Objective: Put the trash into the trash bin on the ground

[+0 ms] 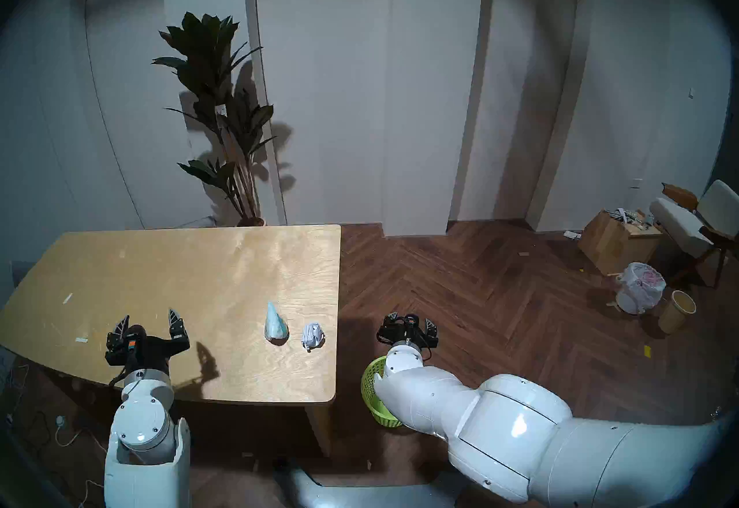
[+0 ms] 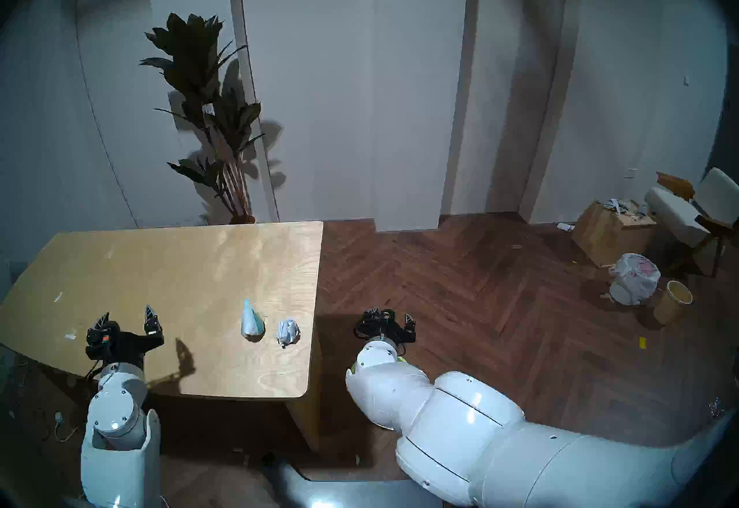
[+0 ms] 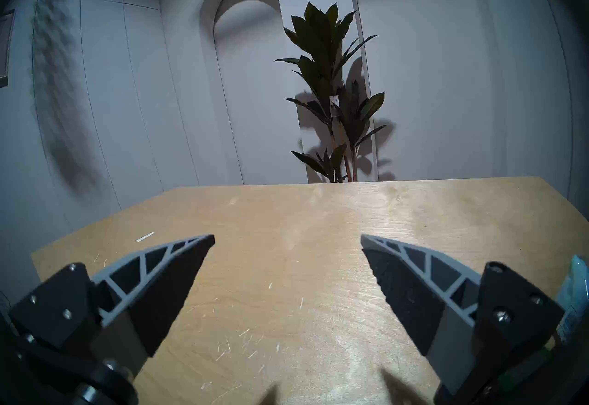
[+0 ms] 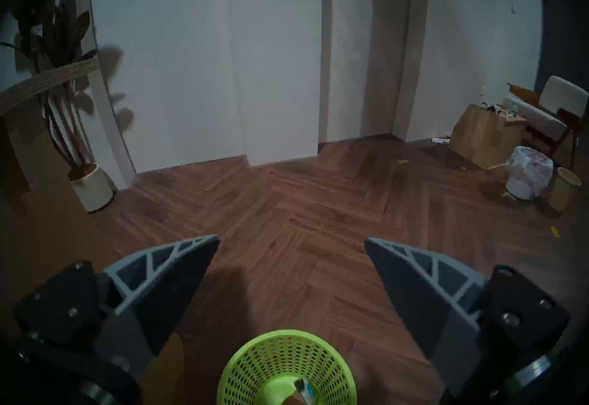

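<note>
The right arm hides most of the lime-green perforated bin [image 1: 374, 395] on the floor in the head views. Only the right wrist view looks into it [image 4: 255, 372]: a brown cardboard scrap [image 4: 298, 390] lies inside, cut off by the frame edge. The right hand [image 1: 412, 322] hangs released above the bin; the left hand [image 1: 148, 321] is released over the plywood surface [image 1: 160, 275]. A pale blue cone wrapper [image 1: 275, 323] and a crumpled white paper ball [image 1: 312, 335] stand side by side near the surface's right edge.
</note>
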`<state>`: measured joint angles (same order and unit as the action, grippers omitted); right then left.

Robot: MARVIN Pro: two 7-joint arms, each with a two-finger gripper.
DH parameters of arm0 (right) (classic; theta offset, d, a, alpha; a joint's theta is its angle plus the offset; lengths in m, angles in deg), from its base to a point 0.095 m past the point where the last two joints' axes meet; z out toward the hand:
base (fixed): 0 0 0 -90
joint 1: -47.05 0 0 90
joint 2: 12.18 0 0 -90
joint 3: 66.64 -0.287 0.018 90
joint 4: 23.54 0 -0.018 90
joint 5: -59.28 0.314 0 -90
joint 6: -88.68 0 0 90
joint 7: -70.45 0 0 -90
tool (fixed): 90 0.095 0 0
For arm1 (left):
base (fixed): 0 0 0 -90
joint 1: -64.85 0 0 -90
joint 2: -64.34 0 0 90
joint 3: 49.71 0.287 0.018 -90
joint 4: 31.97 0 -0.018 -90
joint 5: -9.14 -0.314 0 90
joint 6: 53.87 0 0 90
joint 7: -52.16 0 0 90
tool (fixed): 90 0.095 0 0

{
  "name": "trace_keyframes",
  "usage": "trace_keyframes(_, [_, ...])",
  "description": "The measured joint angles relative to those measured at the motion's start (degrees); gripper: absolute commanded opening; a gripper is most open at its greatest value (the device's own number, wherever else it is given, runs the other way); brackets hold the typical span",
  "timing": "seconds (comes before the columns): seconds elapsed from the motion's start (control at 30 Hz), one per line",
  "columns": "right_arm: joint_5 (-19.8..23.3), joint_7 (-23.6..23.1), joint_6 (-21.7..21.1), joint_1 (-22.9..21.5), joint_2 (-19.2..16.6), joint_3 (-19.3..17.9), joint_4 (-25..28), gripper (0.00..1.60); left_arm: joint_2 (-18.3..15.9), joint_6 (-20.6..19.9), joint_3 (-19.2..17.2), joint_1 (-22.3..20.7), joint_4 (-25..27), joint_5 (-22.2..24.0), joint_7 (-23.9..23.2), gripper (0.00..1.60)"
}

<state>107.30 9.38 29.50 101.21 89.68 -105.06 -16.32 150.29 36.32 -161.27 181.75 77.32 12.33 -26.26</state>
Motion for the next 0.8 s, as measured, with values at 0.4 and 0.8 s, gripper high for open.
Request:
trace_keyframes(0.4, [-3.9, -1.2, 8.5, -0.4, -2.5, 3.7, 1.8, 1.60, 0.0, 0.0, 0.0, -0.1, -0.1, 0.0, 0.0, 1.60])
trace_keyframes(0.8, [-5.2, 0.8, 13.6, -1.5, -10.3, 4.1, -0.8, 1.60, -0.1, -0.1, 2.6, -0.6, -0.1, -0.2, -1.3, 1.60])
